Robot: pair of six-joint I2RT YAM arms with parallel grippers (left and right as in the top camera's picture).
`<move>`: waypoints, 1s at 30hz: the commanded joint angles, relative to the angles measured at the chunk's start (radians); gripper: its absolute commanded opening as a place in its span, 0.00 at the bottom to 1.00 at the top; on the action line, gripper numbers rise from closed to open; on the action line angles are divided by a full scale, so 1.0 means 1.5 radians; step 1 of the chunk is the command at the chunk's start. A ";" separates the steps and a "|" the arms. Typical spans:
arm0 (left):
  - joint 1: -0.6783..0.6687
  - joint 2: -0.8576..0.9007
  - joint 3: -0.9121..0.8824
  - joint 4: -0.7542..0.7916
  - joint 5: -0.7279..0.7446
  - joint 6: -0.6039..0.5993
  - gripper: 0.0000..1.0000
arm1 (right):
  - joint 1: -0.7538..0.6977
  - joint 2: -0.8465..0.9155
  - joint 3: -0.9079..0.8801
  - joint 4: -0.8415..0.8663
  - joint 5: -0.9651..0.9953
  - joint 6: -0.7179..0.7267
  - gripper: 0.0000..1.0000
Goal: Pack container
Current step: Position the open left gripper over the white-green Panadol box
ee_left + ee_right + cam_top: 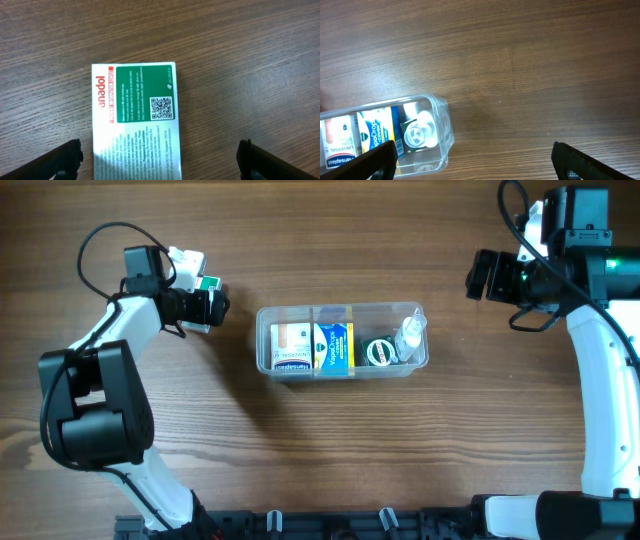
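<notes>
The clear plastic container lies mid-table. It holds a Hansaplast box, a blue and yellow cough-drop box, a dark round item and a small clear bottle. My left gripper is open to the container's left, over a white and green Panadol box lying flat on the wood. The box lies between the spread fingers, nearer the left one, touching neither. My right gripper is open and empty to the container's right. In the right wrist view the container's end shows at lower left.
Bare wooden table surrounds the container. The left arm's base stands at the near left and the right arm's white link runs along the right edge. A black rail lines the front edge.
</notes>
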 commanded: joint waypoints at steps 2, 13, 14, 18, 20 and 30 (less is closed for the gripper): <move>0.013 0.007 -0.050 0.041 0.015 -0.021 1.00 | 0.000 -0.005 0.011 0.002 0.001 0.002 1.00; 0.015 0.007 -0.090 0.069 -0.032 -0.062 1.00 | 0.000 -0.005 0.011 0.002 0.001 0.002 1.00; 0.015 0.007 -0.090 0.066 -0.033 -0.070 0.99 | 0.000 -0.005 0.011 0.002 0.001 0.002 1.00; 0.015 0.007 -0.090 0.060 -0.034 -0.071 0.92 | 0.000 -0.005 0.011 0.002 0.001 0.002 1.00; 0.015 0.007 -0.090 0.058 -0.042 -0.071 0.89 | 0.000 -0.005 0.011 0.002 0.001 0.002 1.00; 0.015 0.007 -0.090 0.050 -0.073 -0.041 0.93 | 0.000 -0.005 0.011 0.002 0.001 0.002 1.00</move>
